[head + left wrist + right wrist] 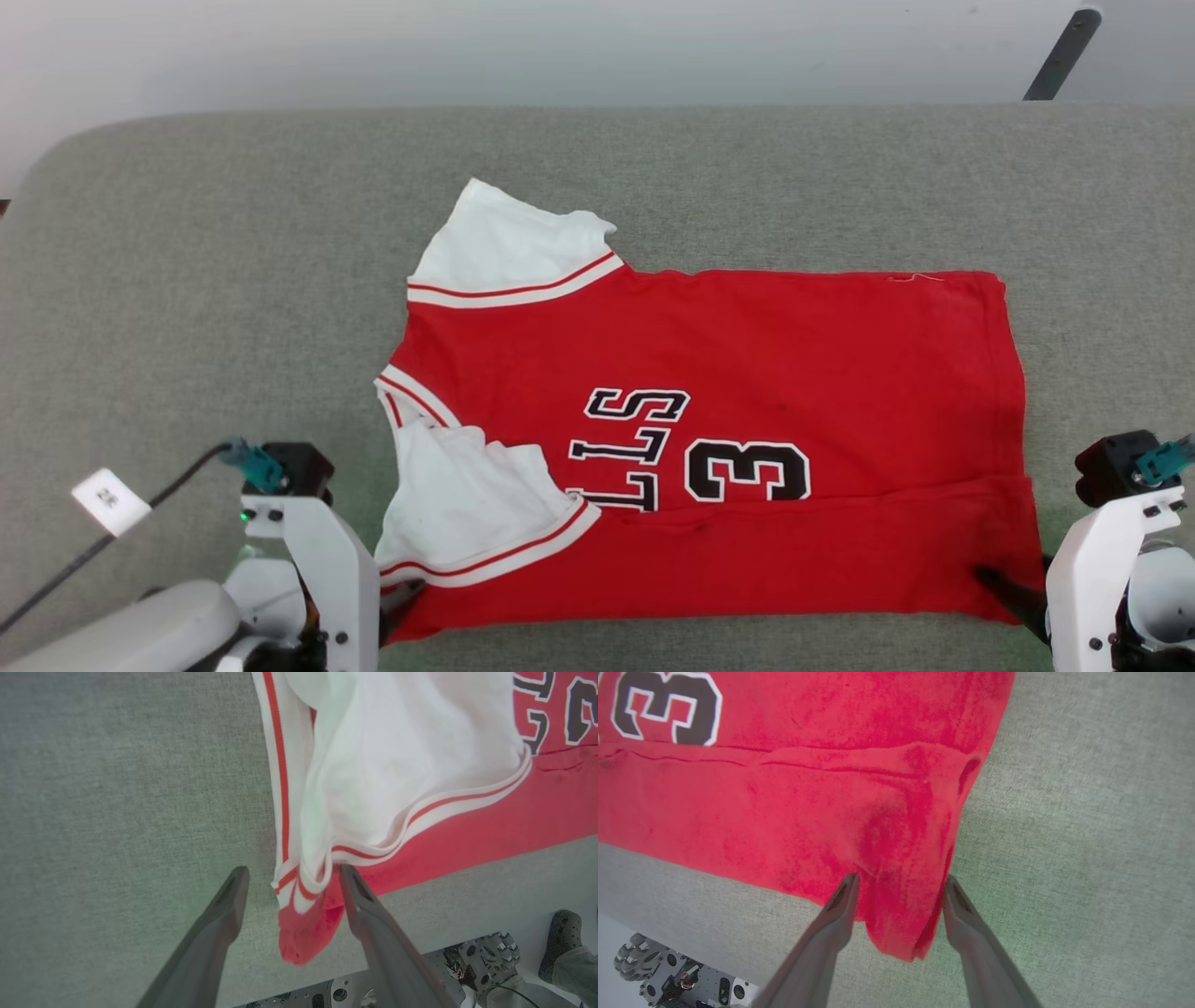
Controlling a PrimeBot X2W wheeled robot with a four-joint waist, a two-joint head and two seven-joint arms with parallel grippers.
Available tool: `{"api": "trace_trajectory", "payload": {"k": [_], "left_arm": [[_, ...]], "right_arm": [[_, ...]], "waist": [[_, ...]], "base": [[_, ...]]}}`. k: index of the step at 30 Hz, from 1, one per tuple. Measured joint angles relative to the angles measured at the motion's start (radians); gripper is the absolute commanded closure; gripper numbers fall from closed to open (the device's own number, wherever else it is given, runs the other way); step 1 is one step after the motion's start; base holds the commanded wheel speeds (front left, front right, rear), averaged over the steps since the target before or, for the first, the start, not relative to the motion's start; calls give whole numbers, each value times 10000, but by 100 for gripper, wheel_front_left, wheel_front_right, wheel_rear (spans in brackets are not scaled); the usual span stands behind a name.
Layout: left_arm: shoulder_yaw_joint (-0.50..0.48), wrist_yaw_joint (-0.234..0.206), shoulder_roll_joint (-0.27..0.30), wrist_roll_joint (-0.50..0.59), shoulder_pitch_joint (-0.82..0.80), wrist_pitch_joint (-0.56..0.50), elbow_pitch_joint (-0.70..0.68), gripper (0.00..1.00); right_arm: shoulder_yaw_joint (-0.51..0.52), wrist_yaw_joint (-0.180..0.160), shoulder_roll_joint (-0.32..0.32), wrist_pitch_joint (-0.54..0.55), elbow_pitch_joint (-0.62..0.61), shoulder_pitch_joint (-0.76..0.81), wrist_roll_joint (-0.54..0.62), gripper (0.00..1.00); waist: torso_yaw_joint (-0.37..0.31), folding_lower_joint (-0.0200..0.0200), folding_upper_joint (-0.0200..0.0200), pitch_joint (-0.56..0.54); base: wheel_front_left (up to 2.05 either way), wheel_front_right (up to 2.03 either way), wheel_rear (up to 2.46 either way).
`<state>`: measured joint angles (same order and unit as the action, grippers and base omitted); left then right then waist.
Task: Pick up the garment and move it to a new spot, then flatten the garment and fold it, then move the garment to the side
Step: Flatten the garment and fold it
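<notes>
Position: the garment [709,373] lies flat on the grey padded table [187,280], centre to right of centre in the head view. Its long axis runs left to right across that frame, with collar and white sleeves at the left end and the hem at the right end. A band of red cloth along the lower edge is turned over onto the chest.

Key relation: each arm stands at one end of that lower edge. In its own wrist view, the left gripper [292,872] has its two fingers spread, and the sleeve-end corner lies loose between them. The right gripper [900,879] likewise has its fingers apart, astride the hem-end corner. Neither pair is clamped on cloth. The body of the garment extends away from both sets of jaws, toward the top of each wrist view. In my judgement, any further fold would be carried in that direction.

Obscured:
- The turned band and the lower sleeve cover part of the lettering, leaving "LLS" and "3" legible.
- How many layers sit between the fingers cannot be told.
- In the head view the pale wrist housings mask most of both grippers.
- A shoe [560,947] shows at the lower right of the left wrist view, cut off by the frame edge.
</notes>
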<state>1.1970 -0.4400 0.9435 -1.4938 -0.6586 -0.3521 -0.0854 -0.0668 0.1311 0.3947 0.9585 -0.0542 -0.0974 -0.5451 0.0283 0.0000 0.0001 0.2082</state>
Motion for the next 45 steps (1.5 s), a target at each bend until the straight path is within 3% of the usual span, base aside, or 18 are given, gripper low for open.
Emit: {"api": "trace_trajectory", "payload": {"k": [8,15,25,33,45], "left_arm": [[-148,-151,426,316,-587,-261,-514,0],[-481,12,727,1390,-2004,-334,-265,0],[-807,1791,63,2489,-4083,-297,2270,0],[-744,3005,-454,2686,-5224,-978,4911,0],[-353,3985,-1039,2911,-6775,-2984,7415,0]], "right_arm": [[42,0,-109,-368,-640,-38,56,0],[-102,0,-234,-1839,-1434,-340,280,0],[-715,0,-539,-4598,-1678,-928,715,0],[-1112,0,-616,-5651,-1553,-1361,711,0],[-1400,0,-719,-6218,-1193,-1543,430,0]], "waist": [[-251,0,0,1],[-694,0,0,88],[-1583,0,0,531],[-2388,0,0,1161],[-3325,0,0,2348]], "base": [[0,0,0],[0,0,0],[0,0,0],[0,0,0],[0,0,0]]}}
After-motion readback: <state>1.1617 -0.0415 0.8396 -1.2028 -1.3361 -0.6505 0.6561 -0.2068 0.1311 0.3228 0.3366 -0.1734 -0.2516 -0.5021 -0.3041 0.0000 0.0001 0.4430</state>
